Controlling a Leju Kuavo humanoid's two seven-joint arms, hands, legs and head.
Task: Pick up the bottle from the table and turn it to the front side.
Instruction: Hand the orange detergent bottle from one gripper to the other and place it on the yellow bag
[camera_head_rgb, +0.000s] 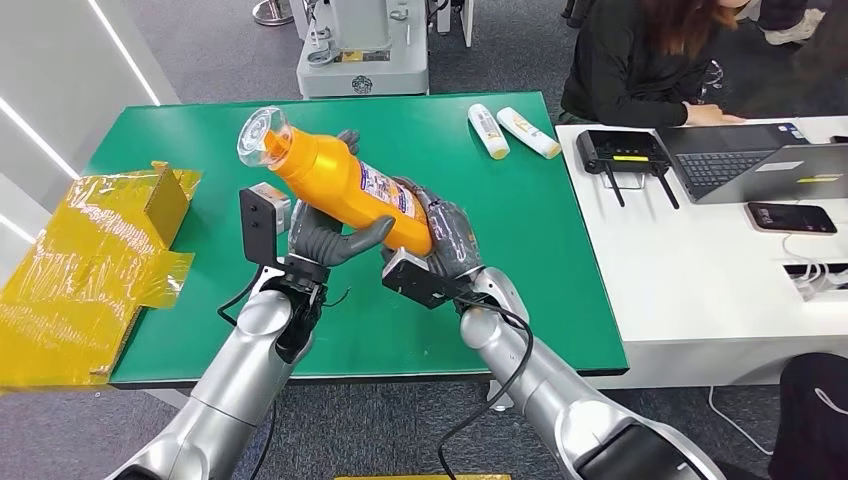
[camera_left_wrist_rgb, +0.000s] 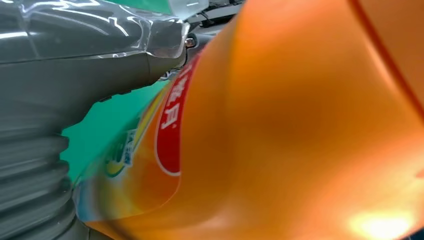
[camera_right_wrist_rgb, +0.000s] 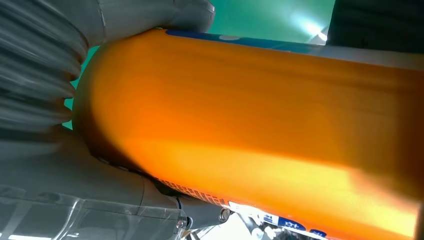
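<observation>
A large orange bottle (camera_head_rgb: 345, 180) with a clear cap and a printed label is held tilted above the green table (camera_head_rgb: 540, 240), its cap up and to the far left. My left hand (camera_head_rgb: 325, 240) cups it from below near its middle. Around its base end wraps my right hand (camera_head_rgb: 440, 240). In the left wrist view the bottle (camera_left_wrist_rgb: 300, 125) is very close, showing a red and yellow label, with my left hand (camera_left_wrist_rgb: 75, 75) against it. In the right wrist view the orange bottle (camera_right_wrist_rgb: 260, 125) lies against my right hand (camera_right_wrist_rgb: 55, 100).
Two small white and yellow bottles (camera_head_rgb: 510, 130) lie at the table's far right. Crumpled yellow film and a yellow box (camera_head_rgb: 95, 250) sit at the left. A white desk (camera_head_rgb: 700, 260) with laptop, router and phone stands on the right; a person (camera_head_rgb: 640, 60) sits behind it.
</observation>
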